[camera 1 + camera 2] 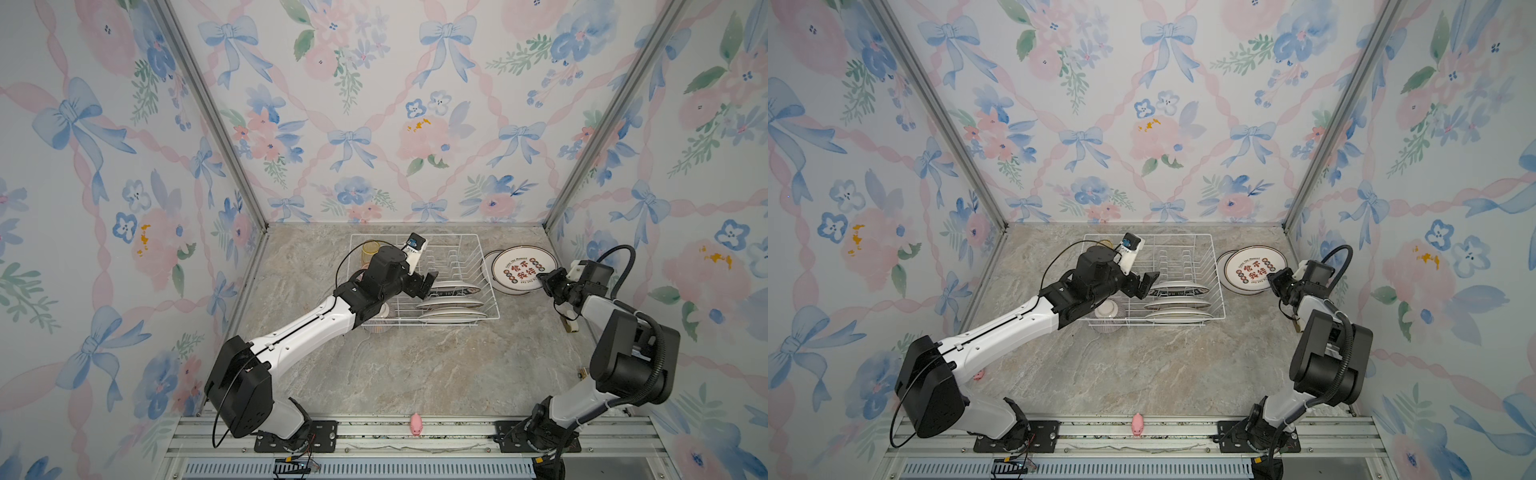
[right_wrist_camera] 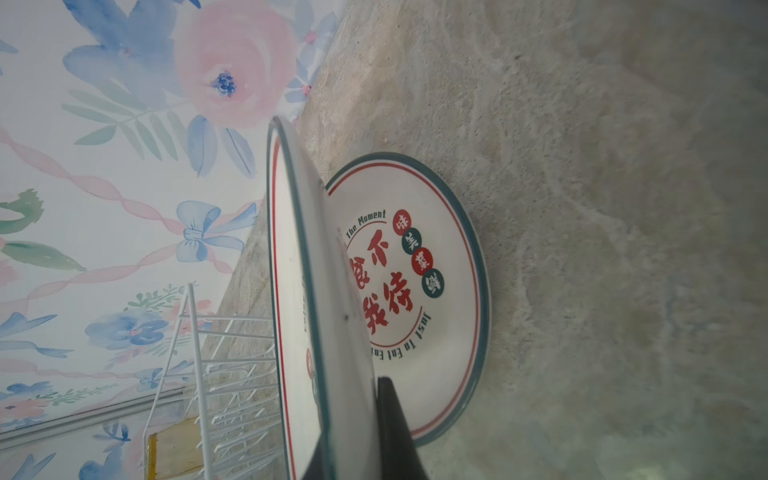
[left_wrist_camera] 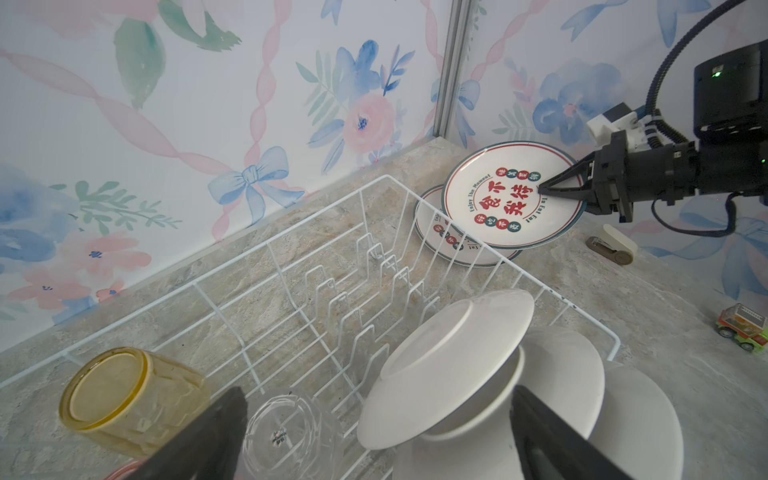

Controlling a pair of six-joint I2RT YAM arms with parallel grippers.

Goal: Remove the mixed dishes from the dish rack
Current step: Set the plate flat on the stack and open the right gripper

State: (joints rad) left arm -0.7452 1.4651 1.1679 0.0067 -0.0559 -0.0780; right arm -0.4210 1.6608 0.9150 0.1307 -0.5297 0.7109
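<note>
The white wire dish rack (image 1: 457, 236) (image 1: 1183, 235) stands at the back middle of the table. Three white plates (image 1: 451, 303) (image 3: 453, 361) stand upright in its prongs. A yellow tumbler (image 1: 370, 250) (image 3: 124, 395) and a clear tumbler (image 3: 291, 432) sit upside down in it. A ribbed bowl (image 1: 1108, 313) sits at its near left corner. My left gripper (image 1: 430, 284) (image 3: 378, 392) hangs open over the rack beside the plates, holding nothing. My right gripper (image 1: 540, 276) (image 2: 353, 415) is shut on a lettered plate's (image 1: 524, 268) (image 3: 511, 195) rim, holding it tilted just above another lettered plate (image 2: 415, 291) on the table.
A pink pig toy (image 1: 417, 424) lies on the front rail. A small white device (image 3: 615, 245) and a toy car (image 3: 744, 328) lie on the table right of the rack. Flowered walls close in the back and both sides.
</note>
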